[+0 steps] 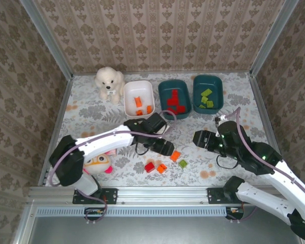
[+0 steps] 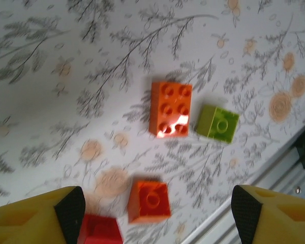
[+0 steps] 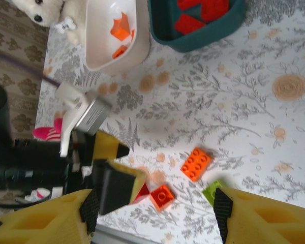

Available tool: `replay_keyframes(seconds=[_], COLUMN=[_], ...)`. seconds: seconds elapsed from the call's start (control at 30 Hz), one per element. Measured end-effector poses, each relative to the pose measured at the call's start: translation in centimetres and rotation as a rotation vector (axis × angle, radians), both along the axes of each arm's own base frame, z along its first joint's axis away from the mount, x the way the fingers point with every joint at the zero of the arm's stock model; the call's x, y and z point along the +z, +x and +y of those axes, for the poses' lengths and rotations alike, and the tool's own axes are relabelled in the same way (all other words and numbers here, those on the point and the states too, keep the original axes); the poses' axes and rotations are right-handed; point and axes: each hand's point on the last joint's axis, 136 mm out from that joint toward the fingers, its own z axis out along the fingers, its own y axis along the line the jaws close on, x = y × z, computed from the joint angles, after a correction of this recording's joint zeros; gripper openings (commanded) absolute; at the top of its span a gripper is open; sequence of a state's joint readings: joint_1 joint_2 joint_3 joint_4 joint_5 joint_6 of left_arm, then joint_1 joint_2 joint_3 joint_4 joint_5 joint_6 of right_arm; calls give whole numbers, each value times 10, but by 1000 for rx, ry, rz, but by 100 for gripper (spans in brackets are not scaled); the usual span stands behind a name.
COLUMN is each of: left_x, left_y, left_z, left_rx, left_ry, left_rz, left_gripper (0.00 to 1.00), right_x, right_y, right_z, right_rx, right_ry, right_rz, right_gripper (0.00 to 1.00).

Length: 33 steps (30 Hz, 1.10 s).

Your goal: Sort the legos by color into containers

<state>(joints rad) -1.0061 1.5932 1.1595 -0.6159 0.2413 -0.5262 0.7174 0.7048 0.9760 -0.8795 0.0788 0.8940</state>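
Four loose legos lie near the front of the table: an orange brick [image 1: 175,156] [image 2: 170,109] [image 3: 196,163], a lime green one [image 1: 183,163] [image 2: 218,122] [image 3: 212,190], a small orange one [image 1: 161,168] [image 2: 149,201] [image 3: 162,197] and a red one [image 1: 149,167] [image 2: 99,230]. My left gripper [image 1: 165,147] [image 2: 157,216] [image 3: 109,168] hangs open just above them, holding nothing. To the right of the bricks, my right gripper [image 1: 198,138] [image 3: 156,213] is also open and holds nothing. At the back, the white bin [image 1: 138,98] [image 3: 112,30] holds orange bricks. The middle teal bin [image 1: 174,98] [image 3: 198,35] holds red ones and the right teal bin [image 1: 208,93] green ones.
A white plush dog [image 1: 109,83] [image 3: 46,10] sits left of the white bin. A pink-and-white plush doll [image 1: 97,163] lies at the front left under the left arm. A metal rail [image 1: 157,193] runs along the near table edge, close to the loose bricks.
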Motion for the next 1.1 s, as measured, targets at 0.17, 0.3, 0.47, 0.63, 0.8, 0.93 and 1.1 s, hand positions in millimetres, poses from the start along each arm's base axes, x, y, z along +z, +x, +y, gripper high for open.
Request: replay_keyframes(seconds=[0.17,0.3,0.47,0.63,0.8,0.93,1.1], left_x=[-11,-33,-61,-71,-78,-82,-87], left_y=[6,7,6,9,9,9,10], left_z=[-44,-64,-61,-64,-62,-60,-57], left_rx=[9,33,75,95,106,115,117], left_ry=[64,136,240,284,313,324,342], left_rz=[-23,-24,-2,-7,-7,-4,-10], left_gripper=[80,81,81,79,72,69,62], right_x=[-6,10,32,31,27,26,26], right_y=[-23,-43,-70,-82,-85,-86,-86], right_z=[0,1,-2,-4,-4,-4,-4], right_rx=[77,173,274,310,319,321,321], right_ry=[38,101,193,209,203,203,203], right_rz=[23,-35,-126,-124,-103,-98,-97], right_gripper=[73,83,87,87,86,86,86])
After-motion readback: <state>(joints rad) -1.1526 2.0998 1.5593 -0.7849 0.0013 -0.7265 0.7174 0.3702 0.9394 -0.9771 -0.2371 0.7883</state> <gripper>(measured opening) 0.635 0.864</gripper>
